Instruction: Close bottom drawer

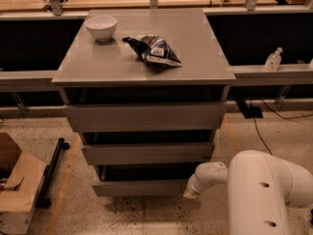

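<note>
The bottom drawer (139,187) is the lowest and narrowest grey flat front of the cabinet, and it sticks out only a little, with a thin dark gap above it. The wider middle drawer (146,152) and the widest top drawer (144,116) sit above it. My gripper (190,194) is at the end of the white arm (254,190), low at the drawer front's right end, touching or almost touching it.
A white bowl (101,26) and a dark snack bag (154,50) lie on the cabinet top (195,58). A cardboard box (14,190) and a black bar (51,173) are on the floor at the left. A sanitiser bottle (273,58) stands on the right ledge.
</note>
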{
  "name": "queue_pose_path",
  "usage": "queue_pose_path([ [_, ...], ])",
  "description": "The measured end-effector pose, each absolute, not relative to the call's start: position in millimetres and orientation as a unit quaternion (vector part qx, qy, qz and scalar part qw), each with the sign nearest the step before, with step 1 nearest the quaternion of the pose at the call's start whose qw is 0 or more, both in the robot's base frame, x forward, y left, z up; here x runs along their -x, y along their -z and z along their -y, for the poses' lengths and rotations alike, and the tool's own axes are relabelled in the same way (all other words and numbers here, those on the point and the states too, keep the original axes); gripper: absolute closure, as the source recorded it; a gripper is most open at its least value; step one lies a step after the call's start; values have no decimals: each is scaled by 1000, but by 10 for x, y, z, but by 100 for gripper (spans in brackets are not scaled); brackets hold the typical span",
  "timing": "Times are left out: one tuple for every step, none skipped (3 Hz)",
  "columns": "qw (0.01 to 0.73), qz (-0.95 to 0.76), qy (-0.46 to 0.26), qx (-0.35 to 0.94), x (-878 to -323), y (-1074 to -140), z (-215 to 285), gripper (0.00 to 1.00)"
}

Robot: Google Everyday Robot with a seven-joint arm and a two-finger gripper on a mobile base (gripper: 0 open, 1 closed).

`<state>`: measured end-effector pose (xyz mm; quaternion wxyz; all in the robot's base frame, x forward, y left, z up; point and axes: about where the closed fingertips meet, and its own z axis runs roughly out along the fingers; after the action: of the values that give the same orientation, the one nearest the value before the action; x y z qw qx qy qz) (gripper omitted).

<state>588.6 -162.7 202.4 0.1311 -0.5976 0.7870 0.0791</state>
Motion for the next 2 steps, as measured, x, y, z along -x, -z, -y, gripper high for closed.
queue_pose_path([
  [131, -787, -79, 598, -5886, -2024, 1627, 100],
  [126, -780, -67, 610, -5952, -1984, 1580, 100],
])
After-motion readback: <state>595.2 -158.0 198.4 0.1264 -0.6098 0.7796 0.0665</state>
